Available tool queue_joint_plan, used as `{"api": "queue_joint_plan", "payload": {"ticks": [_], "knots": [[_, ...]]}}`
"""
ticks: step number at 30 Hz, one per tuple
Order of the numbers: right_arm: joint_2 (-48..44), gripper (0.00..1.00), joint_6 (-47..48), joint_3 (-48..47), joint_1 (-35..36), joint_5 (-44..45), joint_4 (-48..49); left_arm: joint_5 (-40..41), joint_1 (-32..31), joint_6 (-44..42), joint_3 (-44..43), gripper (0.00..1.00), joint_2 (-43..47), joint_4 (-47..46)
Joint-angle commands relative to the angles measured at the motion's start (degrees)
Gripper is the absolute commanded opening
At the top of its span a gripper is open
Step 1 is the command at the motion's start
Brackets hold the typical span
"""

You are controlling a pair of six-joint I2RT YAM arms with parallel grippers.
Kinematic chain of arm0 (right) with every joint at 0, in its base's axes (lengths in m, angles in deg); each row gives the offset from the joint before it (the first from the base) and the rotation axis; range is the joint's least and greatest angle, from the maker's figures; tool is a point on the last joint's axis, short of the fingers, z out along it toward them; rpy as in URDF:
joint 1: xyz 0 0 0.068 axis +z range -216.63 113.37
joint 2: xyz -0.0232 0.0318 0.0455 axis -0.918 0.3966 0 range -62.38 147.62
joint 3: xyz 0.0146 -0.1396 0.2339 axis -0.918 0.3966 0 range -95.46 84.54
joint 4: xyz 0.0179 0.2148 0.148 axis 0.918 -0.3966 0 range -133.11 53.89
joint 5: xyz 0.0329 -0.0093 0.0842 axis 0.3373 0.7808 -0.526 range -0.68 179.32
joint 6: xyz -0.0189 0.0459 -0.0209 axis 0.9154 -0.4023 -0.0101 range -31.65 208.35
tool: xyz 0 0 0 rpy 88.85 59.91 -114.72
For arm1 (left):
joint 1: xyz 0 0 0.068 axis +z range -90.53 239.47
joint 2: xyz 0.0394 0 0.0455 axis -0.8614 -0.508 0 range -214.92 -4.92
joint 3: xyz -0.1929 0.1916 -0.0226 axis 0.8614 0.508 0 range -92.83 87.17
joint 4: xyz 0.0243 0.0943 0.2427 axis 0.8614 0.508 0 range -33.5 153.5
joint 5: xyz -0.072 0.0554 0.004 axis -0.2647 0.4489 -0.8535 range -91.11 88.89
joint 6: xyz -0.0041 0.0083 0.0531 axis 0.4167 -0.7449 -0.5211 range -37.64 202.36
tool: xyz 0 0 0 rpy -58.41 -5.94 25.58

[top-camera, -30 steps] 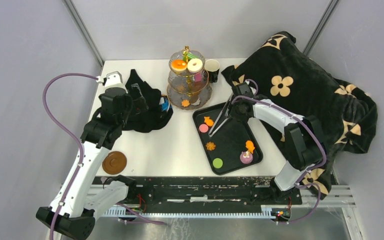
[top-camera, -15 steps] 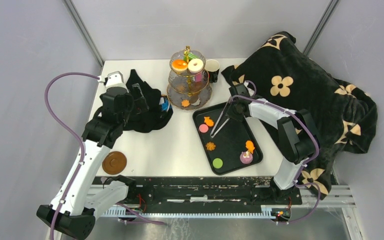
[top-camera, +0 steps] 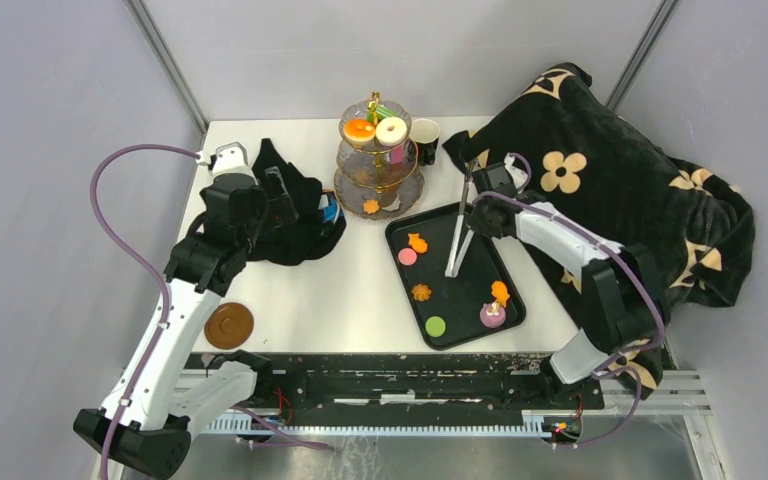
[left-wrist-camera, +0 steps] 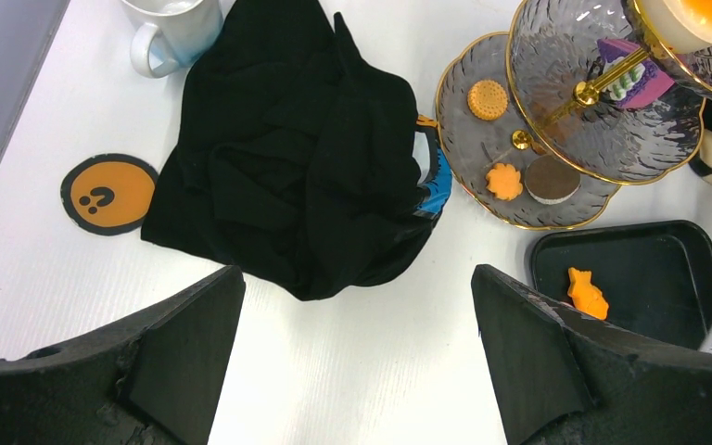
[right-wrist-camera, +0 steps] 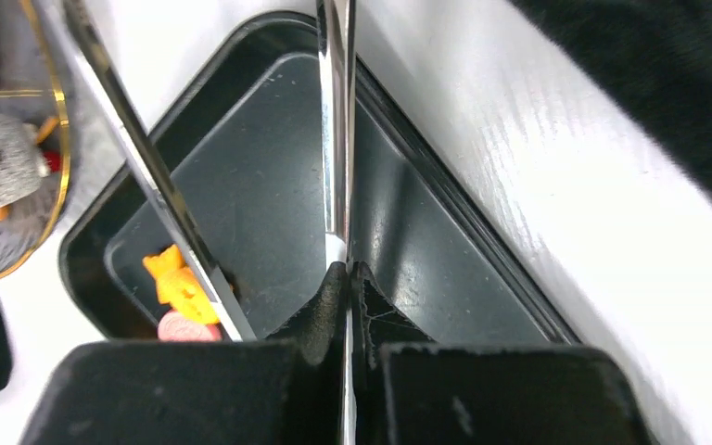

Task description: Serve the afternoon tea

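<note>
Top view overhead, far; wrist views close, downward; all share tray (top-camera: 465, 295).

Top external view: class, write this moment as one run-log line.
right gripper: shut on tongs | tongs: over black tray | left gripper: open

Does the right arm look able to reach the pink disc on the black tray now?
Probably yes. The right gripper holds tongs over the tray, and the pink disc lies close by.
</note>
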Motion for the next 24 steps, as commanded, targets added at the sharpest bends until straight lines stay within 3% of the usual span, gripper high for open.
{"api": "queue_joint_plan", "payload": {"ticks": [1,5,8,16,21,24], "knots": [[-8.26,0.01,4.94,0.59,-0.09,0.58,-0.88,-0.34,0.4,0.35,-0.15,0.99,1.16,-2.13],[-13.26,0.01,14.64,3.3,0.68,-10.07,-1.0,-0.9,0.42,0.26,-0.07,0.99,1.71,-1.98],[-17.48,0.01,19.21,5.93,6.16,-14.9,-1.55,-1.0,0.4,0.61,0.42,0.99,2.13,-2.08],[-18.64,0.01,23.27,4.23,28.09,-9.06,-1.5,-0.7,0.4,0.83,1.3,0.99,2.97,-2.36],[-9.14,0.01,26.5,-3.08,36.96,-6.71,-1.26,-1.26,0.44,0.89,-0.52,0.99,2.71,-2.41],[-1.42,0.01,30.06,-10.72,42.3,-0.21,-5.12,0.18,0.4,0.72,-1.15,0.99,3.39,-2.01]]}}
